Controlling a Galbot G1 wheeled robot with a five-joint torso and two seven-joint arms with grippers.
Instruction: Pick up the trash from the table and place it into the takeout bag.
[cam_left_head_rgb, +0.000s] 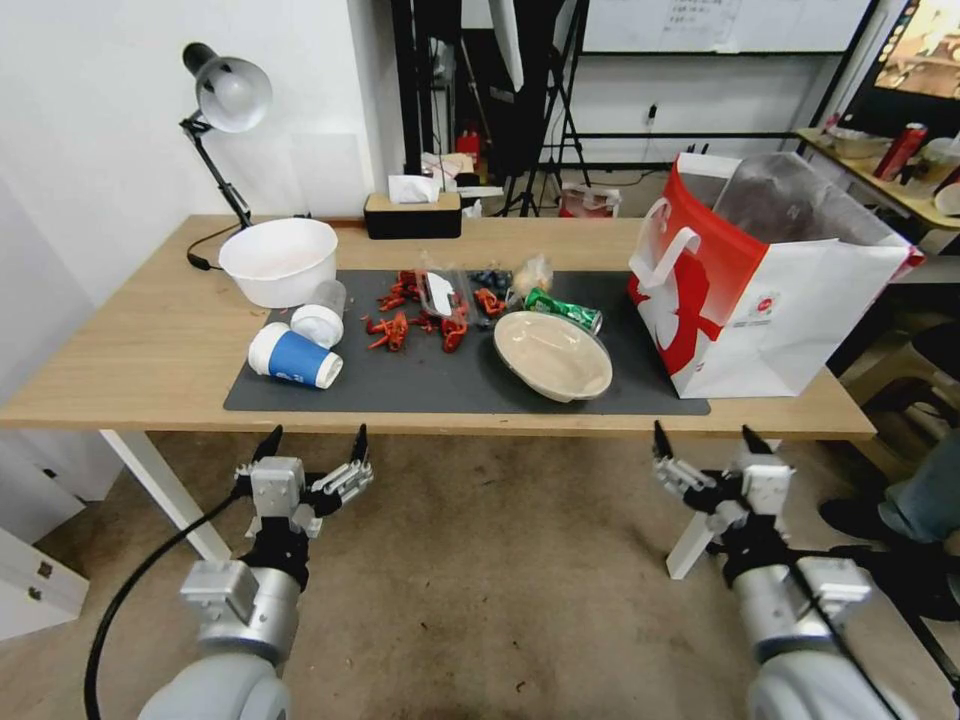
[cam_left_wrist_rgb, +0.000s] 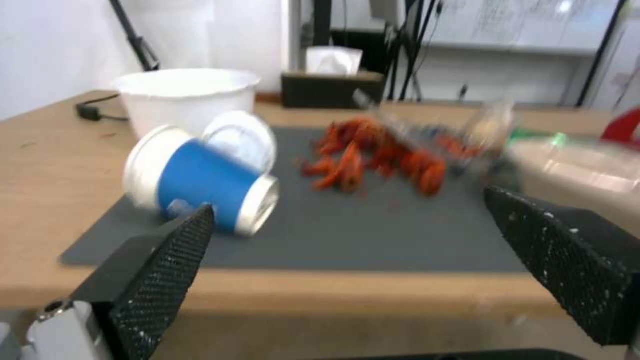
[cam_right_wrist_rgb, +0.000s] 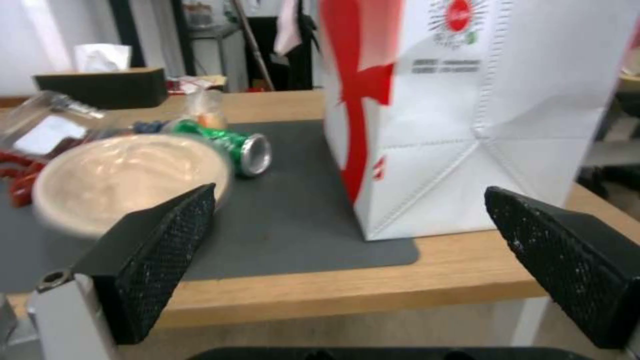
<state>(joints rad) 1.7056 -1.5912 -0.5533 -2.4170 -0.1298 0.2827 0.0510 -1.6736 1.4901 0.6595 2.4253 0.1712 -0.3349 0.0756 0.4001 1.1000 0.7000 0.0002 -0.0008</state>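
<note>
Light-wood table (cam_left_head_rgb: 150, 370), grey mat (cam_left_head_rgb: 440, 385); desk lamp (cam_left_head_rgb: 225, 95) at wall.

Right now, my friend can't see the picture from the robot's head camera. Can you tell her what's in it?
Both grippers, left gripper and right gripper, hang open below the front edge of a wooden table. On its grey mat lie a tipped blue cup, a beige bowl, a green can and red scraps. A red and white takeout bag stands on the right.
</note>
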